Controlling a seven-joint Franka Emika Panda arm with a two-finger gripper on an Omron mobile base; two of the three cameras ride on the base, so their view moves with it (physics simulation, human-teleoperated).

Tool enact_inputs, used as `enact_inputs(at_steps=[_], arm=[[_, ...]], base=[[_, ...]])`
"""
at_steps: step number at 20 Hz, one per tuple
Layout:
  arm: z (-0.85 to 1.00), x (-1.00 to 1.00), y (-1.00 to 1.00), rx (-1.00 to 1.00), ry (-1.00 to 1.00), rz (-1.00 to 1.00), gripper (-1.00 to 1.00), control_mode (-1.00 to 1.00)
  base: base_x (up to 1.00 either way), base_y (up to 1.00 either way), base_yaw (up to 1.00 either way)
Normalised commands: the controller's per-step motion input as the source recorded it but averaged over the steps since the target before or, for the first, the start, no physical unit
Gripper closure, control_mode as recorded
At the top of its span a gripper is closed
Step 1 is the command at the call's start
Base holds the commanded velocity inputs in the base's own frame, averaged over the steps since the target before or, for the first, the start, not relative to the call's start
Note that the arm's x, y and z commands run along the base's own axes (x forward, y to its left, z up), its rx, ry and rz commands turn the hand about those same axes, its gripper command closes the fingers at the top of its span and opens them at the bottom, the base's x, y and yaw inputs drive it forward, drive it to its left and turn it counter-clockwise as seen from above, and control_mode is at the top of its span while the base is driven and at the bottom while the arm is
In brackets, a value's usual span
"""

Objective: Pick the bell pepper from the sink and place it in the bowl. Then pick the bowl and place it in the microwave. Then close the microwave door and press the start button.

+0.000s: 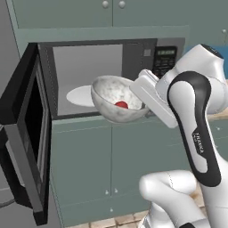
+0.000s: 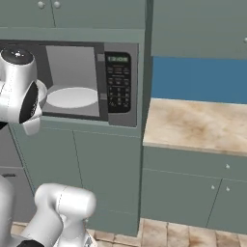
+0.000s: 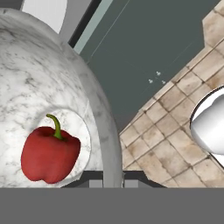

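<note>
My gripper (image 1: 137,90) is shut on the right rim of the marble bowl (image 1: 111,101), holding it in the air just in front of the open microwave (image 1: 89,73). The red bell pepper (image 1: 121,104) lies inside the bowl. In the hand view the pepper (image 3: 50,153) rests on the floor of the bowl (image 3: 43,83), and my gripper (image 3: 113,180) pinches the rim. The microwave door (image 1: 26,133) hangs wide open to the left. A white round plate (image 1: 79,95) lies in the cavity, and the keypad panel (image 2: 118,82) is on the right. The sink is out of view.
Green cabinet fronts (image 1: 111,164) run below the microwave, over a tiled floor (image 3: 175,144). A stone-topped counter (image 2: 193,125) with a blue back wall (image 2: 198,79) lies to the microwave's right. My own arm (image 1: 196,129) fills the right of the left base view.
</note>
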Motion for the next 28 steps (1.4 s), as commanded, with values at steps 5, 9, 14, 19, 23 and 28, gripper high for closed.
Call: enact_inputs(at_steps=[5,9,14,19,23,28], arm=[[0.00,0.00,0.00,0.00,0.00,0.00,1.00,1.00],[0.00,0.00,0.00,0.00,0.00,0.00,1.00,1.00],[0.00,0.00,0.00,0.00,0.00,0.00,1.00,1.00],[0.00,0.00,0.00,0.00,0.00,0.00,1.00,1.00],[0.00,0.00,0.00,0.00,0.00,0.00,1.00,1.00],[0.00,0.00,0.00,0.00,0.00,0.00,1.00,1.00]], base=[[0.40,0.05,0.00],[0.12,0.33,0.00],[0.00,0.36,0.00],[0.00,0.13,0.00],[0.00,0.16,0.00],[-0.01,0.27,0.00]])
